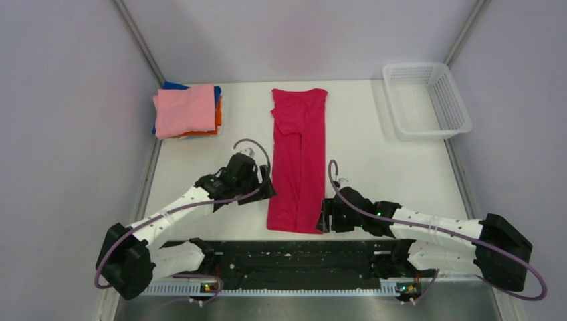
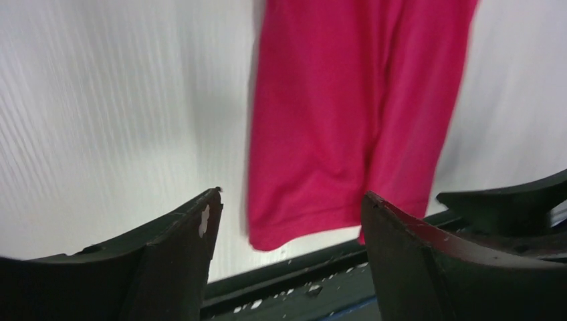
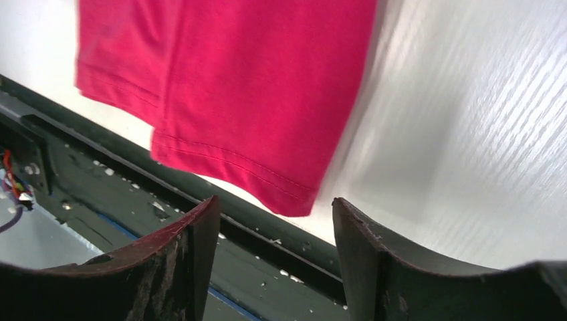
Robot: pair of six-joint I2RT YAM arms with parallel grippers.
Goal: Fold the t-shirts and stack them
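Black rail (image 1: 294, 257) runs along the table's (image 1: 374, 160) near edge. Left gripper (image 1: 265, 190) sits just beside the left edge of the red shirt (image 1: 299, 160), jaws wide apart, nothing held. Right gripper (image 1: 324, 215) is at the shirt's near right corner, jaws likewise spread and empty. The shirt lies flat at table centre as a long narrow strip, hem next to the rail. Far left: a folded stack, pink shirt (image 1: 184, 110) on top, orange (image 1: 218, 117) and blue (image 1: 174, 85) edges showing beneath. Far right: basket (image 1: 428, 100).
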